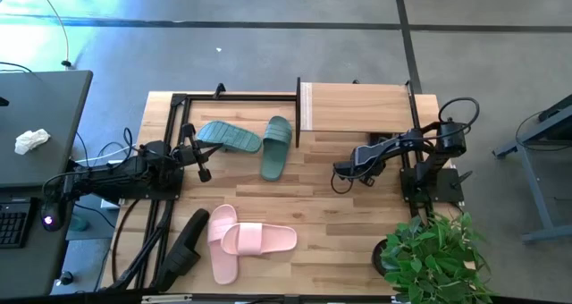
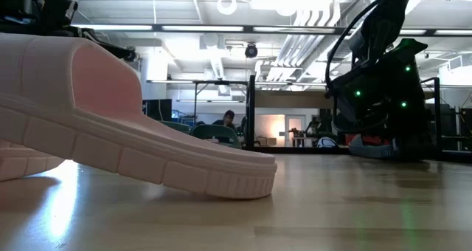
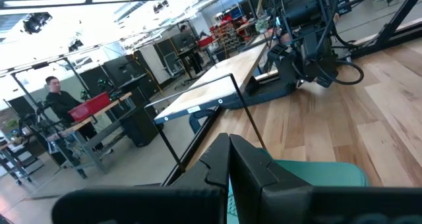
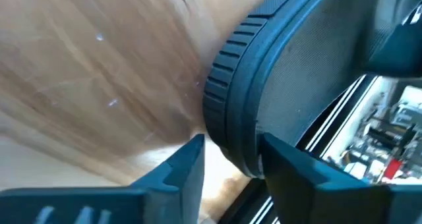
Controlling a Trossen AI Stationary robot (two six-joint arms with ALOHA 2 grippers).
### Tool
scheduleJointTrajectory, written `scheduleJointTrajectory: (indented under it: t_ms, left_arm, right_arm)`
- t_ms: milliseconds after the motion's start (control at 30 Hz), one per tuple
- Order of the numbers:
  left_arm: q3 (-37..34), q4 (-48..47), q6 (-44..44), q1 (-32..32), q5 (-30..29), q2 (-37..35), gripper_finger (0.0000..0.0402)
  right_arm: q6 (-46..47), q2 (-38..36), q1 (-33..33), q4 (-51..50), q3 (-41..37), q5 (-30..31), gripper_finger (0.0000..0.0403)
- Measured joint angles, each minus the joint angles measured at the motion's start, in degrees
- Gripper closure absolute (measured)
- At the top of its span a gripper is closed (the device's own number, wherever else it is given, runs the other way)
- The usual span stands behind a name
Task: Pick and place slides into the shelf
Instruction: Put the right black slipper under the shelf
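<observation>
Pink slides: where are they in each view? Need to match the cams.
High view: pink slides near the front edge, left of centre, overlapping.
Low view: one fills the left foreground, toe pointing right.
Left wrist view: not in it.
Right wrist view: not in it.
Shared landmark: right arm, dark mass at right in the low view, by the shelf in the left wrist view.

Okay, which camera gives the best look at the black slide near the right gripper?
The right wrist view: the black slide fills the upper right, its ribbed edge between the right gripper's fingers. The high view hides it behind that arm, the left wrist view shows it far off, the low view not clearly.
</observation>
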Motion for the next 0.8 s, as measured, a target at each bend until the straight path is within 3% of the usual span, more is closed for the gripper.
scheduleJointTrajectory:
  t_ms: [333,533,800]
  left_arm:
    - [0.0,0.0,0.0,0.0,0.0,0.0,0.0401]
    - [0.0,0.0,0.0,0.0,0.0,0.0,0.0401]
    - [0.0,0.0,0.7,0.0,0.0,0.0,0.0401]
  right_arm:
    - [6.9,0.0,0.8,-3.3,0.0,-1.0,0.0206]
    - [10.4,0.0,4.1,-4.9,0.5,-0.1,0.0202]
    - [15.5,0.0,10.3,-12.1,6.8,2.7,0.0202]
